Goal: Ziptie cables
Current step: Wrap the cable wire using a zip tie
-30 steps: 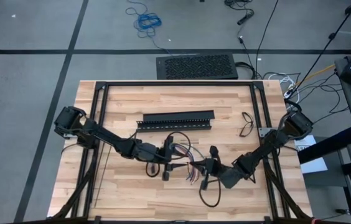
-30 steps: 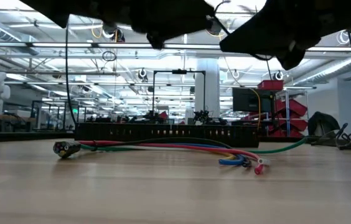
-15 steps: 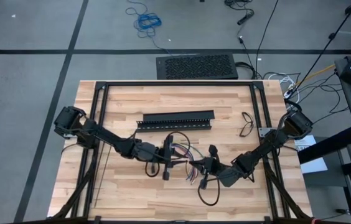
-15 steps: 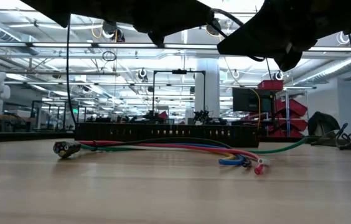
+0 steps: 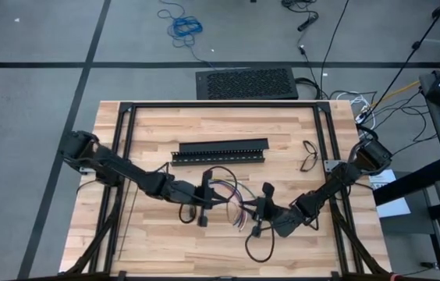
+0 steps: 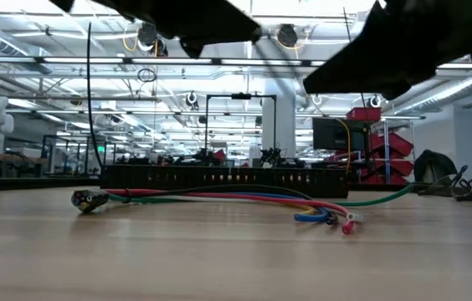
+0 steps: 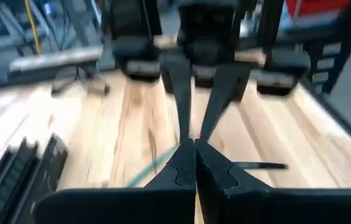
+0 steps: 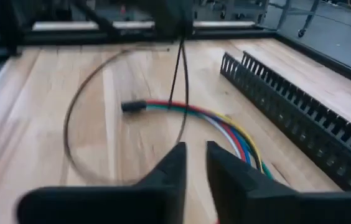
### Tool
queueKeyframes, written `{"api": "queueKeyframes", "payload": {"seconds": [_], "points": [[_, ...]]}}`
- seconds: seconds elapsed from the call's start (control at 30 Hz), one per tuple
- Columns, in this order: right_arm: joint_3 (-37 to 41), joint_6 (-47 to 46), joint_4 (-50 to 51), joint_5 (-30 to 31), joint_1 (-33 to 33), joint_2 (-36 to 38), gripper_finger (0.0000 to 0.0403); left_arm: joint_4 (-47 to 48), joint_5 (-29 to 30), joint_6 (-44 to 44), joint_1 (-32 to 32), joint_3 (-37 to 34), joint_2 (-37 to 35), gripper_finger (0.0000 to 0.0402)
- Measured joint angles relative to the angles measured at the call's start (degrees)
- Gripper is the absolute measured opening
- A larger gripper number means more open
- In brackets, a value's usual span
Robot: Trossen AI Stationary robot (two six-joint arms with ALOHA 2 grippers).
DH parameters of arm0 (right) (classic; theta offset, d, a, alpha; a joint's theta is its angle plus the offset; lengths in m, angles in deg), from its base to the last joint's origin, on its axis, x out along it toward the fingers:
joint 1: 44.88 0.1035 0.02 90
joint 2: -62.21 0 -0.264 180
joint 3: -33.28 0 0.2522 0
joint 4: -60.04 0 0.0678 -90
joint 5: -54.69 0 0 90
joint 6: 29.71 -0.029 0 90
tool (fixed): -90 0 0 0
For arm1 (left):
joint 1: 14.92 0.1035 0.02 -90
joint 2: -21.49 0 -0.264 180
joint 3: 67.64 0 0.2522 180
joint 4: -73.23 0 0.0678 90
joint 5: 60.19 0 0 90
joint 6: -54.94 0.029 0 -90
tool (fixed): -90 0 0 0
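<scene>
my landmark is the long black slotted channel (image 5: 220, 151) lying across the far half of the desk (image 5: 150, 125).

the cables (image 5: 232, 197) lie on the wood just on the near side of that channel, a loose bundle of red, green, blue and yellow wires; from the low view they run flat along the desk in front of the channel (image 6: 219, 177), bundled end (image 6: 89, 200) at one side and fanned tips at the other.

my left jaws (image 5: 206, 195) hang over the bundled end of the cables, near the channel's middle. the fingers (image 7: 182, 168) are pressed fully together; a thin black strap seems to rise from between the tips, but i cannot tell for sure that it is gripped.

my right jaws (image 5: 263, 204) hover over the fanned end of the cables, on the near side of the channel's right half. the fingers (image 8: 222, 171) stand a narrow gap apart with nothing between them. ahead of them a thin ziptie (image 8: 126, 112) curls in a wide loop above the cables (image 8: 225, 134), with the channel (image 8: 294, 115) beyond on one side.

another black loop (image 5: 263, 248) lies on the desk further to the near side of the right jaws. a pair of glasses (image 5: 308, 156) rests just off the channel's right end.
</scene>
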Motion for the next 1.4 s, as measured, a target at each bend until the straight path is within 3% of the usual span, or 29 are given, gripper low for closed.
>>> {"api": "queueKeyframes", "payload": {"seconds": [0.2, 0.33, 0.47, 0.67, 0.87, 1.07, 1.4], "points": [[0.01, -0.80, 8.06, -1.89, -0.32, 0.00, 0.0156, 21.48, 1.16, -5.20, -2.50, 6.82, -5.68, 0.0001], [-0.43, 3.43, 8.92, -13.86, -5.88, 0.00, 0.0168, 37.47, 5.18, -10.95, -5.94, 12.81, -7.94, 0.0001], [-2.55, 11.67, 9.47, -25.01, -14.17, 0.00, 0.0155, 48.70, 16.00, -23.57, -12.30, 14.24, -8.09, 0.0000], [-10.49, 26.39, 12.61, -44.43, -25.68, -0.23, 0.0144, 51.85, 26.97, -43.59, -20.43, 11.96, -6.64, 0.0000], [-20.76, 36.29, 21.77, -55.54, -31.60, -6.31, 0.0144, 58.17, 29.94, -60.65, -24.59, 11.92, -1.71, 0.0000], [-29.43, 44.15, 26.58, -59.76, -32.95, -15.79, 0.0144, 61.26, 29.69, -74.77, -26.70, 11.92, 4.85, 0.0000], [-37.81, 54.71, 30.01, -62.64, -35.78, -24.24, 0.0144, 64.28, 28.47, -86.29, -26.94, 11.86, 9.13, 0.0000]]}}
